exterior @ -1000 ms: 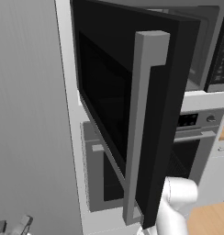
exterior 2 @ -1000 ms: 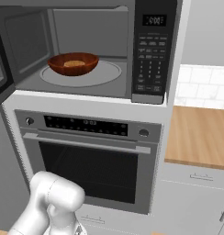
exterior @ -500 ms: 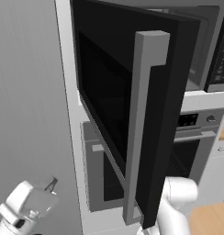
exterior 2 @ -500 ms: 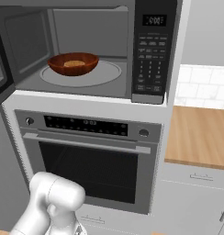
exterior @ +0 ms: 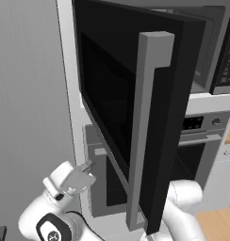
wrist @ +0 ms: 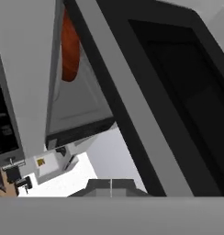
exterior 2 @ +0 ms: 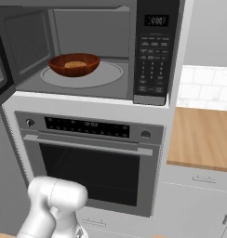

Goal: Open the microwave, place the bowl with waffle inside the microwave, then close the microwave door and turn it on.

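With the bowl [exterior 2: 74,64] already inside the microwave [exterior 2: 110,51], the stiff, hinged microwave door [exterior: 135,113] fills the frame centre; push its grey handle [exterior: 147,127] with the closed, empty tool [exterior: 86,170].

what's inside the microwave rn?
A brown bowl holding a waffle sits on the turntable inside the microwave. The open microwave door hides the cavity in the left base view.

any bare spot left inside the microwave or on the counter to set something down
Inside the microwave, the glass turntable is bare right of the bowl with waffle. The wooden counter right of the oven is bare. Left of the microwave it is crowded by the open microwave door.
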